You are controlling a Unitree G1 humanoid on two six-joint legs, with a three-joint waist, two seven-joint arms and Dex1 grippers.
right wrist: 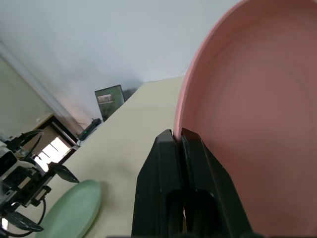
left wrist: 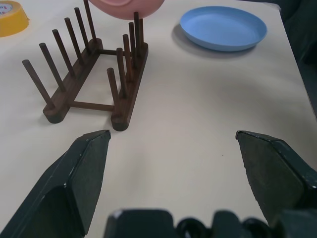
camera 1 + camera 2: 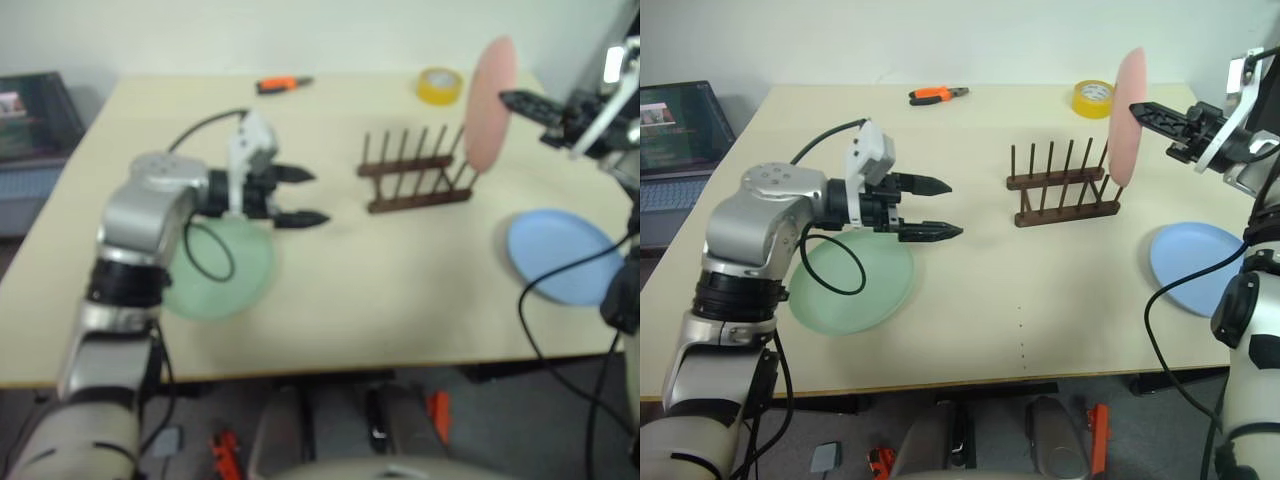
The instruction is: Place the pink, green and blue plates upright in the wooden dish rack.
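No plate was seated in the rack yet; all three remained to be placed, with the pink one closest to done. Nearest the desk's front edge, the green plate (image 3: 852, 286) lay flat toward the front left corner, partly covered by the left arm, and the left gripper (image 3: 938, 208) hovered well above its far rim, fingers spread wide and holding nothing. The blue plate (image 3: 1196, 267) lay flat at the right edge of the desk, untouched, its right side cut off behind the right arm. Farther in, the wooden dish rack (image 3: 1062, 187) stood empty around the middle of the desk, pegs upright. At its right end the pink plate (image 3: 1127, 116) was held on edge, the right gripper (image 3: 1141, 108) pinched shut on its rim. Whether the plate's lower edge was already between the end pegs or only hanging beside them could not be told; in the left wrist view the plate was cut off above the pegs. By the far edge lay a roll of yellow tape (image 3: 1093, 98) and orange-handled pliers (image 3: 938, 95).
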